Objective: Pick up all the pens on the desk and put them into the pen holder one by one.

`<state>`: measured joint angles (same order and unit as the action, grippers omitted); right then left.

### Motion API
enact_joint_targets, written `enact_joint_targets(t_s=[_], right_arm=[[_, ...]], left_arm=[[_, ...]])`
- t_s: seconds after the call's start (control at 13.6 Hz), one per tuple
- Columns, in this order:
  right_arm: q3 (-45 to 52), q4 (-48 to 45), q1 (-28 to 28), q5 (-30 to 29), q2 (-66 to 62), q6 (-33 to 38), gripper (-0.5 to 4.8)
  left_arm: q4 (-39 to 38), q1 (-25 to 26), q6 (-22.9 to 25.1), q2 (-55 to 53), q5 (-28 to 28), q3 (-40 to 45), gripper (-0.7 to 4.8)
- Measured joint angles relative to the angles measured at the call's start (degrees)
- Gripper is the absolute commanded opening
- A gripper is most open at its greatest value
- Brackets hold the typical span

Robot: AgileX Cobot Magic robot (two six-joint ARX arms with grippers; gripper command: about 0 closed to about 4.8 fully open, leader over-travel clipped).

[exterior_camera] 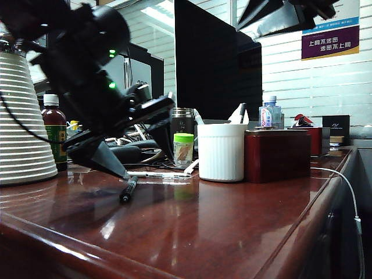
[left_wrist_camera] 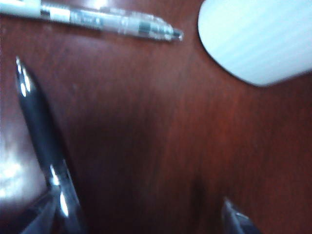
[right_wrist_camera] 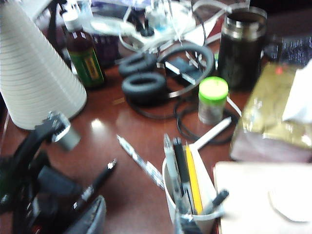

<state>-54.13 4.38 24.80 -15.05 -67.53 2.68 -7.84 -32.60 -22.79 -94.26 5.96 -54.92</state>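
Two pens lie under your angled-down left pincer (exterior_camera: 119, 168), jaws released; right pincer (right_wrist_camera: 187, 222), grip unclear, hovers above the pen holder (right_wrist_camera: 170, 195).

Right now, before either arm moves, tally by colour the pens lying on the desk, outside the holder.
Black pen: 1
White-and-clear pen: 1
Plain white pen: 1
Total: 3
Left gripper open beside the black pen; right gripper above the pen holder.
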Motion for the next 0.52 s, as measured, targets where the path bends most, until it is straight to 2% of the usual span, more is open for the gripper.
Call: enact_joint_targets(t_s=[0.15,0.29,0.37,0.44,0.52], right_arm=[[0.00,0.04,0.00,-0.02,0.00,-0.02,1.85],[0.00,0.00,0.00,0.00,0.00,-0.02,1.85],[0.00,-0.17,0.00,0.00,0.00,-0.02,1.85],[0.00,-0.24,0.00,0.00,0.00,-0.02,1.85],[0.00,-0.24,0.00,0.00,0.00,-0.02,1.84]], left_arm=[[-2.19,0.02,0.00,-0.92,-2.16,-1.81,4.79],[-8.66,0.11,0.13,-1.09,-8.41,-2.08,4.63],[-8.63,0.07,0.20,-1.20,-8.46,-2.08,3.91],[-8.61,0.07,0.20,-1.22,-8.37,-2.08,2.95],[-8.41,0.07,0.00,-1.27,-8.35,-2.08,1.20]])
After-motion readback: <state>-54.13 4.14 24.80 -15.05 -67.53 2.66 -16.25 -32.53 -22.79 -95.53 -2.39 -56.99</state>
